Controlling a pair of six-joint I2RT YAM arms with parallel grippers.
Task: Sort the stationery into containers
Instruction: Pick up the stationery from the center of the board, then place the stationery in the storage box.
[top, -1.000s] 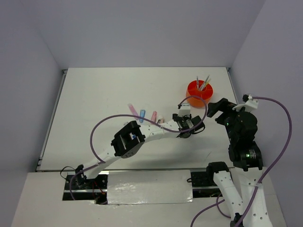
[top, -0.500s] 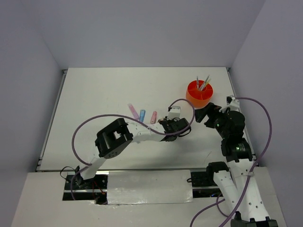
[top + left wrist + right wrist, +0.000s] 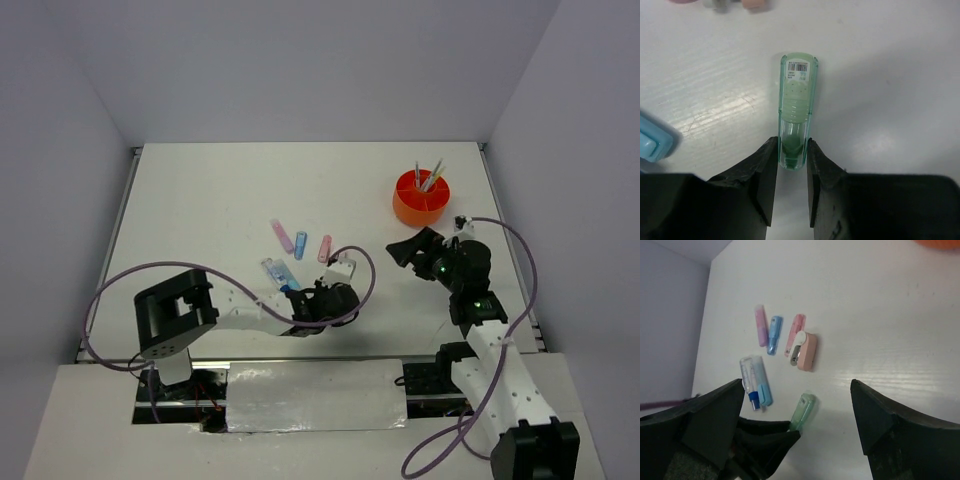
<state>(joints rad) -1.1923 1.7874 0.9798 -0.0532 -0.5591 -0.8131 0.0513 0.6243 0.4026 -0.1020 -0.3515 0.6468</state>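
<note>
The two fingers of the left gripper (image 3: 792, 143) are closed to a narrow gap and press on both sides of the clear end of a green marker (image 3: 796, 100). The marker lies flat on the white table (image 3: 200, 190) and points away from the wrist, with its small label at the far end. Just beside the left finger, the corner of a blue-and-clear piece (image 3: 652, 140) is in view. Farther out, in the top view, this gripper is low over the near middle of the table. Behind it lie a pink marker (image 3: 282, 235), a blue marker (image 3: 300, 245), a second pink marker (image 3: 325, 248) and a small pink-and-white piece (image 3: 343, 265), all close together. The right gripper (image 3: 796, 381) is opened wide and holds nothing; it hangs above the table and faces these things. The orange organiser (image 3: 421, 197) stands at the far right, well apart from the markers, with some thin pens (image 3: 430, 178) upright inside it.
</note>
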